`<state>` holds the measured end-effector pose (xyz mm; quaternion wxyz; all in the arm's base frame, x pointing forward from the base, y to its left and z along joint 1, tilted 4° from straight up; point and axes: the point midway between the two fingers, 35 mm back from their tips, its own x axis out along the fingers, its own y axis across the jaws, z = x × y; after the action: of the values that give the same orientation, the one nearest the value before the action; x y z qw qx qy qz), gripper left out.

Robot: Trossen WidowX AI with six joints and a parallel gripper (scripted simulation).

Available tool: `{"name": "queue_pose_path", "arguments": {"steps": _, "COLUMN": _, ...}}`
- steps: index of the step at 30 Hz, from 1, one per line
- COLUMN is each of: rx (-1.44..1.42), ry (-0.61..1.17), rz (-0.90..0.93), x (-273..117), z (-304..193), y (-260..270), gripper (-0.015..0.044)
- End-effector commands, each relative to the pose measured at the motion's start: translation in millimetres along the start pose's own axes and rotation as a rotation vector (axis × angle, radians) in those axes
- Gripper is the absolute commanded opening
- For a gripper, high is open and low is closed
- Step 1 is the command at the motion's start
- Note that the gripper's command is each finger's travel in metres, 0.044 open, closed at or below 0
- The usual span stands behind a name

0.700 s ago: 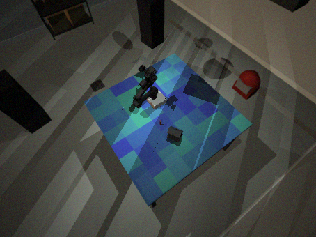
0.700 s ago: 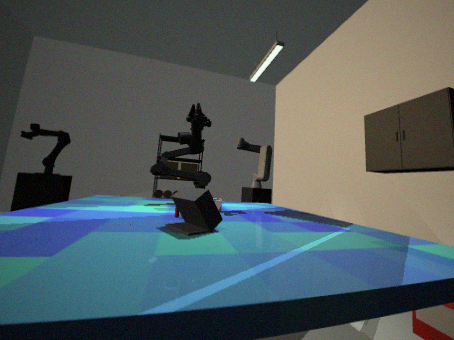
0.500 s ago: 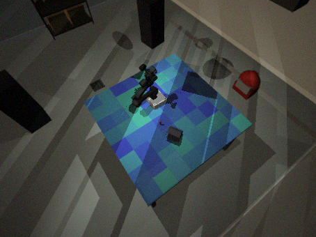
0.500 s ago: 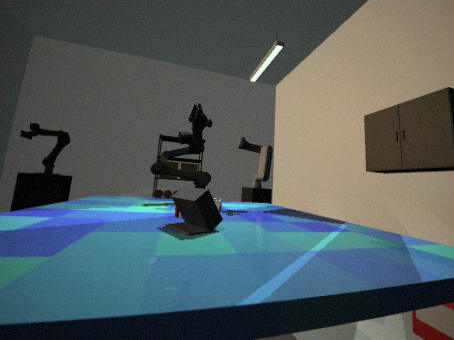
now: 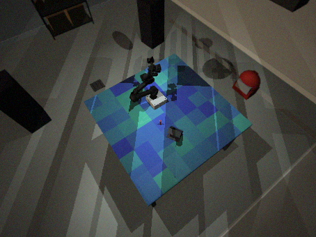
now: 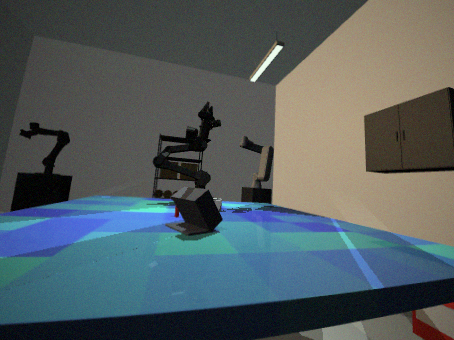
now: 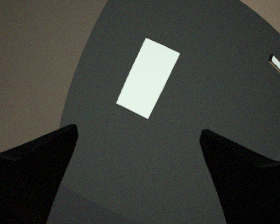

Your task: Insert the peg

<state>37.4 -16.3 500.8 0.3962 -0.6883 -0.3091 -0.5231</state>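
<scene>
Nearest stands the sloped panel (image 6: 199, 211); just behind it the red peg (image 5: 160, 122) waits upright on the table (image 6: 280, 271). Farther back, the gripper (image 6: 208, 112) points upward, fingers spread, empty. Pickup hasn't begun; next it must swing down over the peg.

Small red peg (image 5: 160, 122) seen upright on the table, near the dark sloped panel (image 5: 175, 134); its hole cannot be made out.
</scene>
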Motion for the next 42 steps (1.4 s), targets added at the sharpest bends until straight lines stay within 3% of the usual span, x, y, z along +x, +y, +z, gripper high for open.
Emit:
{"name": "queue_pose_path", "arguments": {"steps": 1, "rx": -0.106, "ry": -0.045, "rz": -0.008, "x": 5.4, "z": 14.4, "y": -6.1, "gripper": 0.0440}}
{"name": "queue_pose_path", "arguments": {"steps": 23, "rx": -0.868, "ry": -0.322, "rz": -0.158, "x": 19.8, "z": 110.3, "y": -19.5, "gripper": 0.0440}}
{"name": "queue_pose_path", "arguments": {"steps": 42, "rx": -1.572, "ry": -0.607, "rz": -0.412, "x": 11.9, "z": 200.7, "y": 16.7, "gripper": 0.0440}}
